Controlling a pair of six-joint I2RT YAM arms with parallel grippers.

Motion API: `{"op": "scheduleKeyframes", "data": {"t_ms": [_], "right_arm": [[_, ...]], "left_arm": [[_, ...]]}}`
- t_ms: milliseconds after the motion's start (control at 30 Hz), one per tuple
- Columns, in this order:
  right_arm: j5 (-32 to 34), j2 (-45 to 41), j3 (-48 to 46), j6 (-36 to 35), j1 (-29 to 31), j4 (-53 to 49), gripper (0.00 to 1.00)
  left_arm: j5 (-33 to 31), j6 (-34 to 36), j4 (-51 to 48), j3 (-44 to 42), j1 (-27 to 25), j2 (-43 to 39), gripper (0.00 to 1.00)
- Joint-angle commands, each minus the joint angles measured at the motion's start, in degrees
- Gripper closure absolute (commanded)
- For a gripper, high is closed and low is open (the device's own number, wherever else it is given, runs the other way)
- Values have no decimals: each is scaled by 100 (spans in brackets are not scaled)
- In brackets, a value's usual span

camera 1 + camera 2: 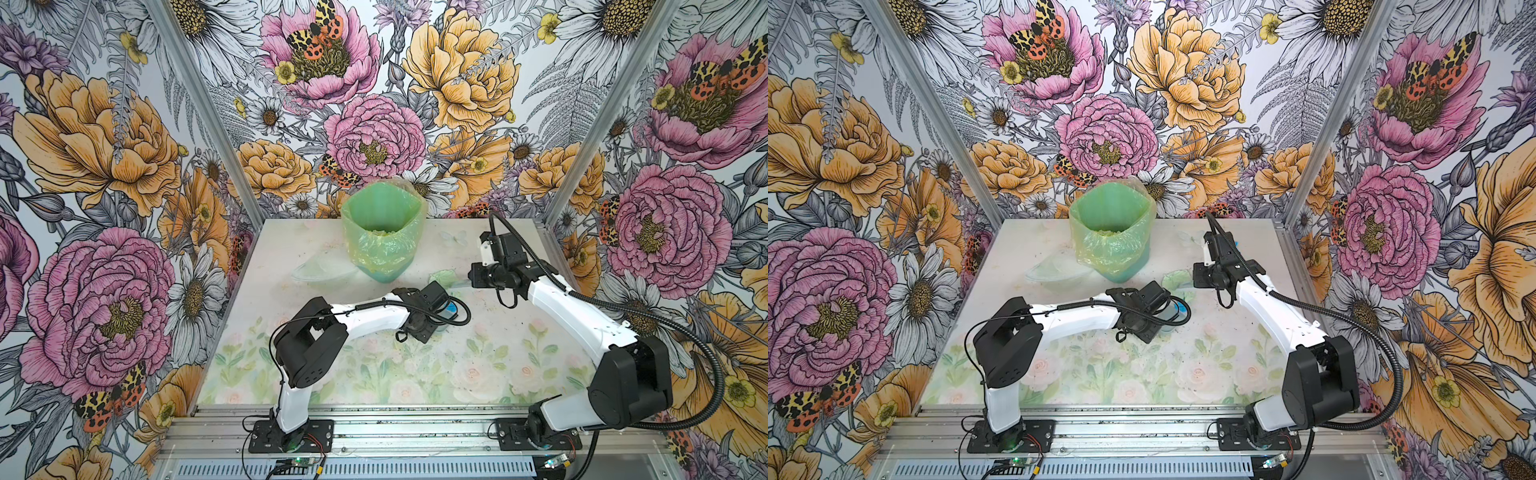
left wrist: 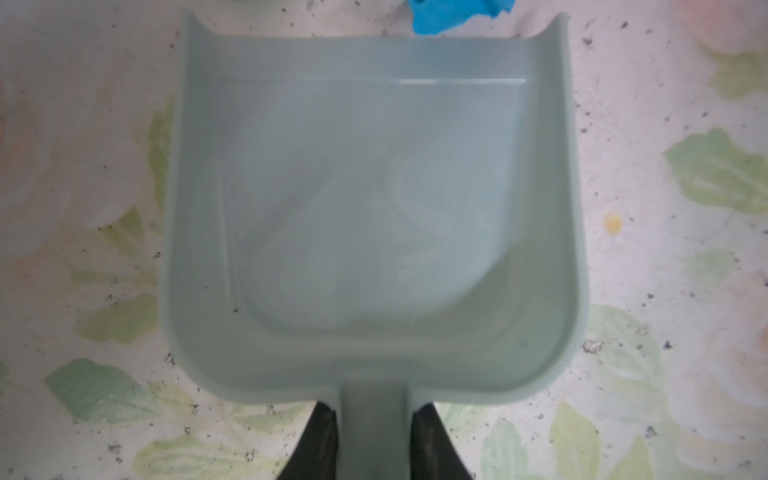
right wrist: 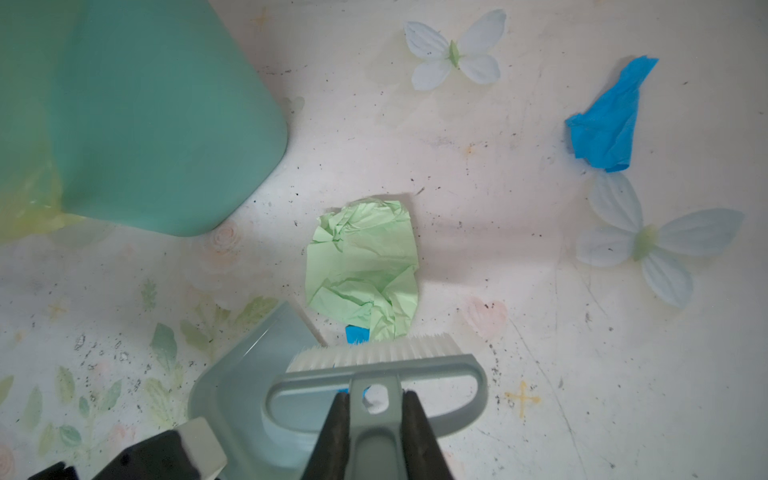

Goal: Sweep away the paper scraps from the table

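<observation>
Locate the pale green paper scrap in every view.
Top view: pale green scrap right of the bin.
Top view: same spot.
Left wrist: not in it.
Right wrist: mid-picture, just ahead of the brush.
Shared landmark: the bin.

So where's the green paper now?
The pale green scrap lies on the table right of the green bin in both top views, and the right wrist view shows the brush just beside it.

Left arm (image 1: 370,318) bent, forearm reaching rightward, jaws clamped, right arm (image 1: 561,299) stretched forward, jaws clamped
</observation>
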Motion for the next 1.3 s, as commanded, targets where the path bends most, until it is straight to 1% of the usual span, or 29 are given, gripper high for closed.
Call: {"op": "scheduleKeyframes", "data": {"t_ms": [0, 200, 367, 467, 600, 767, 933, 1067, 1133, 1267], "right_arm": [[-407, -29, -58, -38, 32, -3, 100], [-553, 262, -122, 175, 44, -101, 100], [-368, 455, -94, 217, 47, -102, 100], [20, 612, -34, 241, 47, -105, 100], [956, 844, 89, 299, 50, -140, 100], [1588, 1042, 310, 158, 48, -267, 100], [2319, 883, 364, -118, 44, -335, 100], [3077, 662, 305, -243, 50, -367, 100], [3206, 542, 276, -318, 41, -367, 100], [3212, 281, 247, -361, 41, -365, 100]], "left_arm": [[-103, 69, 119, 161, -38, 18, 86], [-142, 69, 120, 115, -43, -29, 86], [-173, 79, 116, 102, -35, -34, 86], [-182, 69, 116, 95, -34, -35, 86], [-198, 60, 116, 78, -34, -47, 86], [-244, 47, 116, 5, -26, -99, 86], [-263, 26, 118, -23, -17, -134, 86], [-261, 39, 116, -2, -14, -114, 86], [-245, 34, 120, 12, -17, -105, 86], [-250, 45, 119, 18, -15, -98, 86]]}}
